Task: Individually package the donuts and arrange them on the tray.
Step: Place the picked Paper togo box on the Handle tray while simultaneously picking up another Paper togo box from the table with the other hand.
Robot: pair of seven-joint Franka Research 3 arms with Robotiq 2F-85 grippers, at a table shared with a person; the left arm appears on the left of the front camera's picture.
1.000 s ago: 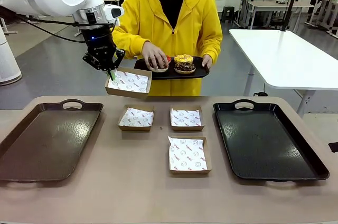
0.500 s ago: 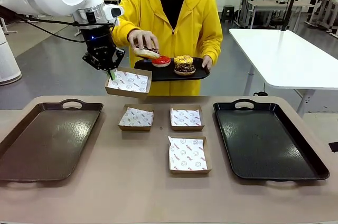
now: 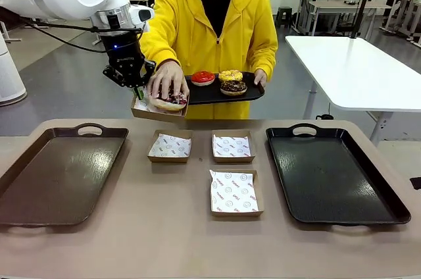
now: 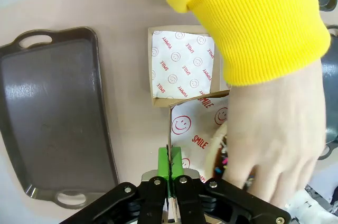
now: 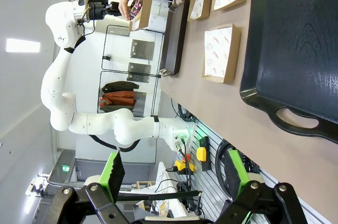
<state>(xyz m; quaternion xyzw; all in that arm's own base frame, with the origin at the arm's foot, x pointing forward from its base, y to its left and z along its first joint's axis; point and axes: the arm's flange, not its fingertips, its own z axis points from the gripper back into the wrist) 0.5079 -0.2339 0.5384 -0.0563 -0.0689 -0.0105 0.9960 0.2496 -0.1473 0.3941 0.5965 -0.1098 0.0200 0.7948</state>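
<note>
Left gripper (image 4: 170, 165): black body, green pads. Box (image 4: 190, 129) between its jaws: brown cardboard, with white paper printed with red smiley faces and lettering. Sprinkled donut (image 3: 168, 103) just beside the jaws: dark purple with coloured flecks. Sleeve (image 4: 253, 23) beyond the jaws: bright yellow. Held tray (image 3: 205, 94) farther off: black. On it are a glossy red donut (image 3: 202, 77), a yellow-crumbed donut (image 3: 230, 75) and a chocolate-brown donut (image 3: 233, 87).

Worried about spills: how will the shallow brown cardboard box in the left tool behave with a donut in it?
Probably tips or sags: the left tool pinches the shallow brown cardboard box by one edge, aloft. Its thin walls look bendable. The dark sprinkled donut under the person's hand likely adds weight away from the grip.
</note>
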